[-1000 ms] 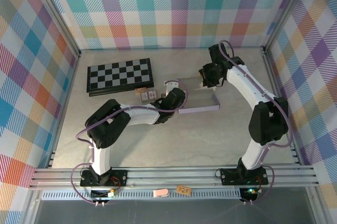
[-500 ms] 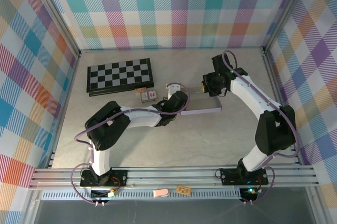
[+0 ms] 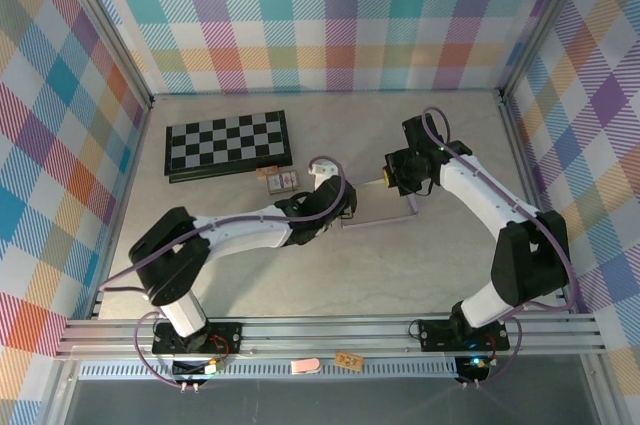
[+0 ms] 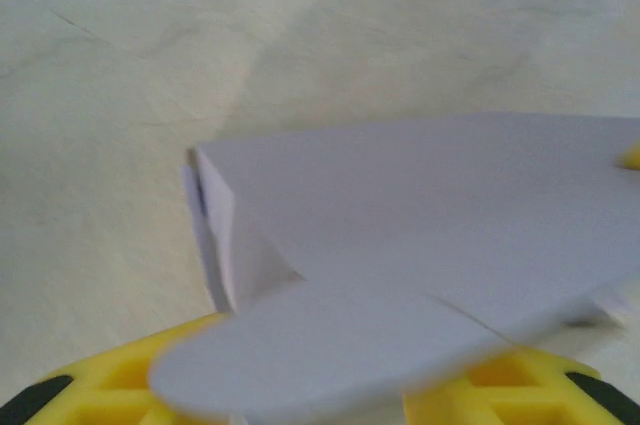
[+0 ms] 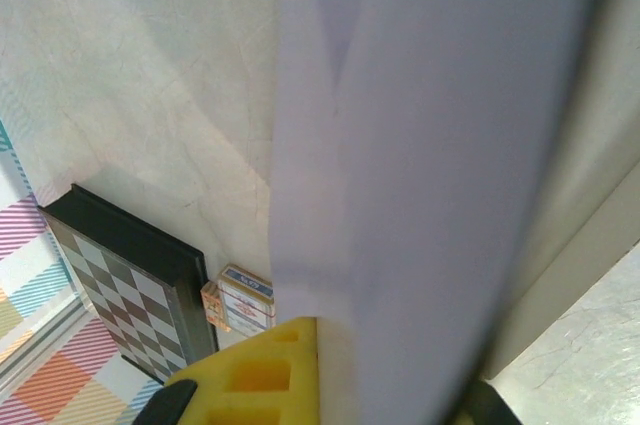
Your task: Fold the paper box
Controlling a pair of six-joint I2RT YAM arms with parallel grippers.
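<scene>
K: Since a second ago the paper box has stayed open and broad face up under the top camera. It reads as an open shallow tray with thin lavender rims. Position?

M: Mid-table, right of the small card pack, spanning between the two grippers. Checkerboard lies far left, well apart from it.

K: Right gripper?

M: At the box's far right corner, pressed together on the card. In the wrist view the lavender sheet runs straight up out of the jaws, past one yellow finger.

K: Left gripper?

M: At the box's left end. Its yellow fingers stand apart, and a rounded flap lies across them, blurred. A folded corner of the box sits just beyond the flap.

K: Left arm?

M: Stretched out longer across the table than a second ago.
</scene>
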